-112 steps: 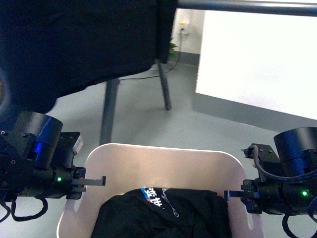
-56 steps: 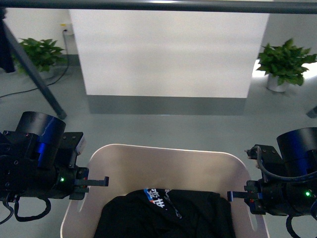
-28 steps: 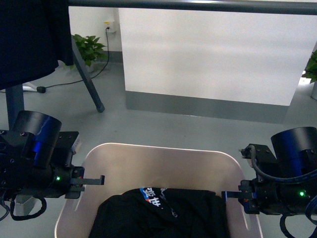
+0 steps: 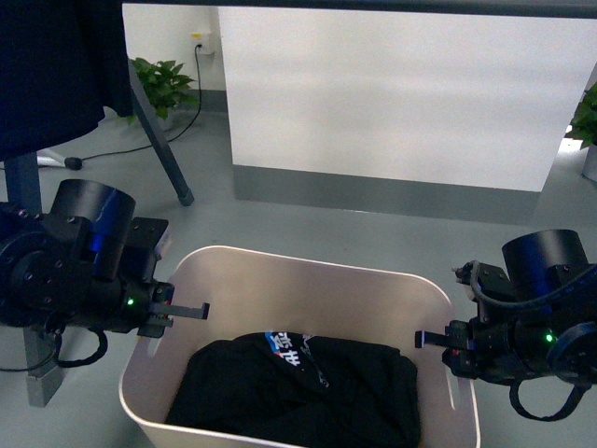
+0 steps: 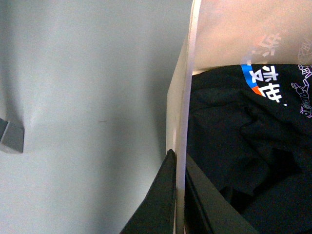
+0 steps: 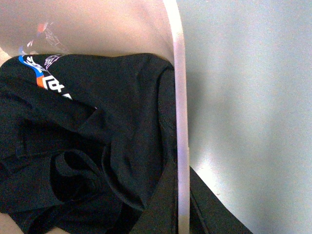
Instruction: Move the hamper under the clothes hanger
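Note:
The beige hamper [image 4: 312, 269] sits low in the middle of the front view, with a black garment with a blue-and-white print [image 4: 298, 378] inside. My left gripper [image 4: 177, 311] is shut on its left rim. My right gripper [image 4: 437, 339] is shut on its right rim. In the left wrist view the rim [image 5: 187, 97] runs between the closed jaws of the left gripper [image 5: 179, 158]. The right wrist view shows the rim [image 6: 178, 87] pinched the same way by the right gripper [image 6: 181, 168]. The clothes hanger's bar [image 4: 373, 5] crosses the top edge above the hamper, and one leg [image 4: 159, 140] slants down at the left.
A dark garment [image 4: 51, 65] hangs at the top left. A white panel [image 4: 392, 93] with a grey base stands behind the hamper. Potted plants [image 4: 163, 79] stand at the back left and the far right edge. A cable lies on the grey floor, and a grey post [image 4: 23, 187] stands at the left.
The scene behind swung sideways over the two seconds. Now the hamper sits higher in the front view, showing more of its walls, and the bar is at the top edge. Both grips are unchanged.

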Available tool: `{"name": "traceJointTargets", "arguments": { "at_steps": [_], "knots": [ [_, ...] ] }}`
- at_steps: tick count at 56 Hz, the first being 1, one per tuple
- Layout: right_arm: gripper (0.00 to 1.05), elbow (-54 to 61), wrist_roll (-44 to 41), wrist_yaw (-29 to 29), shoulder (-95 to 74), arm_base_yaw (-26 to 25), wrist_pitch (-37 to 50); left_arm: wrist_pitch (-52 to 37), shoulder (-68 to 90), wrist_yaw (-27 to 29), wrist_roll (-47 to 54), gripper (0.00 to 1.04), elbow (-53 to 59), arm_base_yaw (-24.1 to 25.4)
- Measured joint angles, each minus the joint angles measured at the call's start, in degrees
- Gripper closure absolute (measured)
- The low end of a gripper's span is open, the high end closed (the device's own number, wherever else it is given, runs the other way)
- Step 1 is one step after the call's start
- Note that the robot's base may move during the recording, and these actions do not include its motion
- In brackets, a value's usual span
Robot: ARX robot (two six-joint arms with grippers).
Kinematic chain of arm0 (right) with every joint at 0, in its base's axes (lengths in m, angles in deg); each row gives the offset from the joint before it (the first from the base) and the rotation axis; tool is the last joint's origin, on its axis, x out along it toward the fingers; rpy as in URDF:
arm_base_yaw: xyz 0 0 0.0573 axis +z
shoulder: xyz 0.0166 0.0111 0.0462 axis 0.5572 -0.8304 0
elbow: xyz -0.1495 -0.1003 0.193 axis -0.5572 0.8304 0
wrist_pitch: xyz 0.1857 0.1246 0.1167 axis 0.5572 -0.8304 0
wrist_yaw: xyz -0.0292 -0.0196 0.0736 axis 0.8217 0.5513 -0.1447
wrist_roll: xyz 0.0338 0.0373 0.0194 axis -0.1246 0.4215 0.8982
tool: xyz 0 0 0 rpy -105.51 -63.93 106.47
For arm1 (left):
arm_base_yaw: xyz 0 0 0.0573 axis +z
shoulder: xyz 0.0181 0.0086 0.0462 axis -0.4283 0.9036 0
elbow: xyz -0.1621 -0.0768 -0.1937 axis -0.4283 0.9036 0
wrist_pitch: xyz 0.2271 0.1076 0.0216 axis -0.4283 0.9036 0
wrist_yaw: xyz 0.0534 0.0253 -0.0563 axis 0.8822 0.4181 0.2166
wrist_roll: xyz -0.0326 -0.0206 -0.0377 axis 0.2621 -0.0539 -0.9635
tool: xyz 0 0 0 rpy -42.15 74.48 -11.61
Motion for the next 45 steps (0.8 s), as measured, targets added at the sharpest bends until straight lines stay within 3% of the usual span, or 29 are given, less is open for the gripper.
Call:
{"name": "traceJointTargets", "arguments": {
  "at_steps": [16,41,45],
  "knots": [
    [1.02,-10.27,-1.05,1.81,-4.02,-2.89,-8.13,8.09,5.09,-0.26,0.02,1.01,-12.46,-1.86],
    [1.02,-14.99,-4.00,4.46,-7.69,-3.52,-11.85,16.15,10.16,-0.50,-3.10,1.01,-15.85,-3.28],
    [1.02,-15.15,-4.07,4.92,-7.91,-3.52,-11.76,16.26,10.16,-1.22,-3.19,0.91,-15.87,-3.28]
  ]
}}
